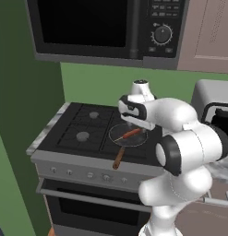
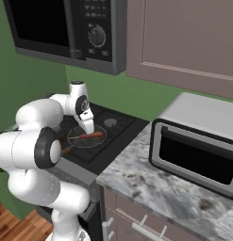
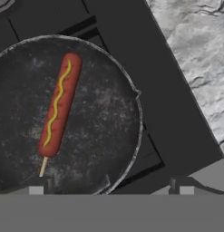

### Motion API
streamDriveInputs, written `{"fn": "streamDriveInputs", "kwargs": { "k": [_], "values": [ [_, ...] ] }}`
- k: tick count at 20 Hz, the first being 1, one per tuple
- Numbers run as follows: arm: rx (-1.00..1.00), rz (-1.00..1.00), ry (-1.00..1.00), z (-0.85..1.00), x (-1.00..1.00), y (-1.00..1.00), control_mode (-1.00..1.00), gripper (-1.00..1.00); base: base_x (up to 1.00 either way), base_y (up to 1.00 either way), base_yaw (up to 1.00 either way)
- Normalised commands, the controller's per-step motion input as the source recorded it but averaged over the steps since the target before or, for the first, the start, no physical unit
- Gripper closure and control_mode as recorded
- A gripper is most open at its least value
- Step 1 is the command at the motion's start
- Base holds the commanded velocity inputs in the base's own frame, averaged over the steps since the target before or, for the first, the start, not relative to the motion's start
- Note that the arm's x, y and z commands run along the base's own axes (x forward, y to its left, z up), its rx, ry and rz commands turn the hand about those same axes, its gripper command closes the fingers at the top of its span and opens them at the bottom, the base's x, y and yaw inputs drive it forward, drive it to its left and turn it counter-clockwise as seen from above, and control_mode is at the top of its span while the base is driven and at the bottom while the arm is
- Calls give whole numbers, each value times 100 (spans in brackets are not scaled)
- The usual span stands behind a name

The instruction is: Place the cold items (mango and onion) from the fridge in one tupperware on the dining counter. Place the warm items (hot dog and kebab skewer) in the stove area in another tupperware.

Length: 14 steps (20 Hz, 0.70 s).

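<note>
- above the stove point(image 1: 83, 133), the end effector point(image 3: 111, 188) hung over a round dark pan point(image 3: 109, 113) seated on the front right burner.
- its jaws stood fully apart and held nothing; in the hand view the two finger tips point(image 3: 36, 189) rose at the bottom edge, one over the pan's near rim, the other over the black stove top beside it.
- the hot dog point(image 3: 59, 106) lay flat inside the pan, on a thin stick, with a wavy yellow line of mustard along its length.
- from the left base view, the hot dog point(image 1: 129, 134) showed as a reddish bar under the white wrist, and the pan's brown handle point(image 1: 118, 159) pointed toward the stove front, reaching over the control panel.
- from the right base view, the pan point(image 2: 86, 136) sat just beside the marbled grey tabletop point(image 2: 151, 188), which carried a toaster oven point(image 2: 198, 150).
- a microwave point(image 1: 106, 27) hung on the wall above the stove.
</note>
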Motion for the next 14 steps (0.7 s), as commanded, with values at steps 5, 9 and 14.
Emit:
{"fn": "streamDriveInputs", "kwargs": {
  "k": [5, 9, 14],
  "values": [
    [0, 0, -14, -48, 35, 8, -100, -100, 0, 0, 0],
    [1, 0, -15, -43, 39, 9, -100, -100, 0, 0, 0],
    [3, 0, -3, -38, 37, 0, -100, -100, 0, 0, 0]
  ]
}}
